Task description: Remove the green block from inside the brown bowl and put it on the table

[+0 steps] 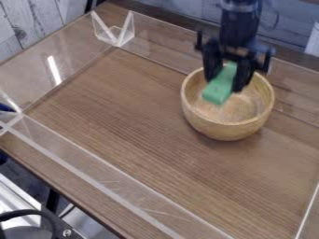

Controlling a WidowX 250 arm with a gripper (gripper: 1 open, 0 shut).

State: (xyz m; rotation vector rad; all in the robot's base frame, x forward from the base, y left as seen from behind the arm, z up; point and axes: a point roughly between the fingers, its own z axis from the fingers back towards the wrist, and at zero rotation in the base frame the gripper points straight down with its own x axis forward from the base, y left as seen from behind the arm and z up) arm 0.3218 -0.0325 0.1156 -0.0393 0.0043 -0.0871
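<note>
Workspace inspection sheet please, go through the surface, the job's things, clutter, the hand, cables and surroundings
Surface: brown wood-grain table, edged by low clear acrylic walls.
Job's things: green block clamped in the hand, lifted above the brown bowl's inside, tilted; brown bowl stands upright on the table at the right, no contents visible.
Clutter: a small clear V-shaped piece at the far edge of the table.
Hand: hand points down over the bowl, shut on the green block; picture is blurred there.
Cables: a dark cable loops below the table's near corner.
Surroundings: pale plank wall at the far left; dark frame parts under the table.
</note>
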